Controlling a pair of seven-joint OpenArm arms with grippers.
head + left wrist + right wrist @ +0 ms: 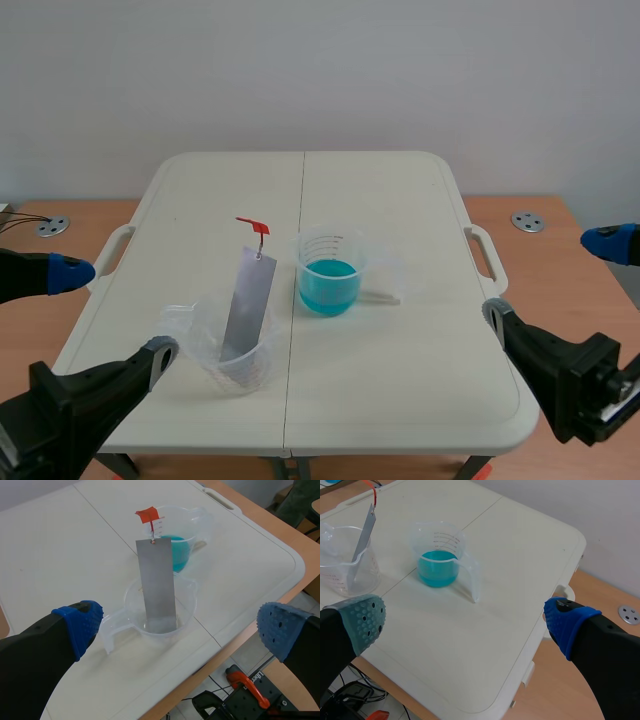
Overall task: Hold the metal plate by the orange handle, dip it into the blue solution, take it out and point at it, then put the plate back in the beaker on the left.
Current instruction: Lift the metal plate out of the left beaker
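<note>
The desk (400, 380) is a cream-white folding one with rounded corners, a seam running from 12 to 6 o'clock down its middle and a moulded carry loop on each of the 9 and 3 o'clock edges. It stands on a wooden worktop (545, 260) with a round metal socket (527, 221) set in at 2 o'clock and another (50, 226) at 10 o'clock. A plain pale wall (320, 70) closes the room at 12 o'clock.

The metal plate (248, 305) is a long, matt grey strip. It stands in the clear beaker (235, 350) at about 7 o'clock from the desk's middle, its foot on the beaker's bottom and its top leaning over the rim toward 1 o'clock. A thin wire at its top carries the orange handle (254, 226), a small flag-like tab. The second beaker (328, 270), at 1 o'clock from the first and near it, holds the blue solution (328, 283) in its lower half; its grip points toward 4 o'clock.

The left gripper (180, 627) hangs at the desk's 7 o'clock corner, spread wide and holding nothing, with the plate's beaker ahead of it. The right gripper (467, 621) is at the 4 o'clock corner, likewise spread wide and holding nothing.
</note>
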